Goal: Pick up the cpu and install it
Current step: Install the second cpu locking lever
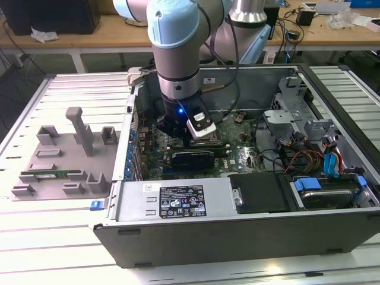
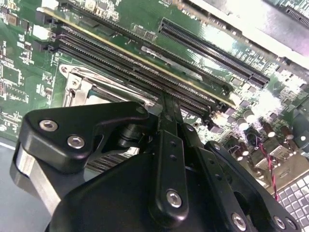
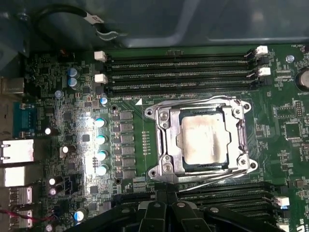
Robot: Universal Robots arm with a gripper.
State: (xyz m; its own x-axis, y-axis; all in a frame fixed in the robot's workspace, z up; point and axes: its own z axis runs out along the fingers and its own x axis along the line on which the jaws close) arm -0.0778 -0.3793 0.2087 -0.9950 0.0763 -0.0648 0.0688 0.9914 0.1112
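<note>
One cpu (image 3: 203,140) already sits in its socket (image 3: 161,145), so your gripper (image 3: 166,197), pinched shut on nothing, hangs just beside it above the board (image 3: 63,96)

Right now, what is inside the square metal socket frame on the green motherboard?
Inside the square metal socket frame lies the flat silver-grey cpu, its smeared metal top facing up. The frame's edges overlap the chip's rim, and the chip hides whatever lies beneath it.
</note>
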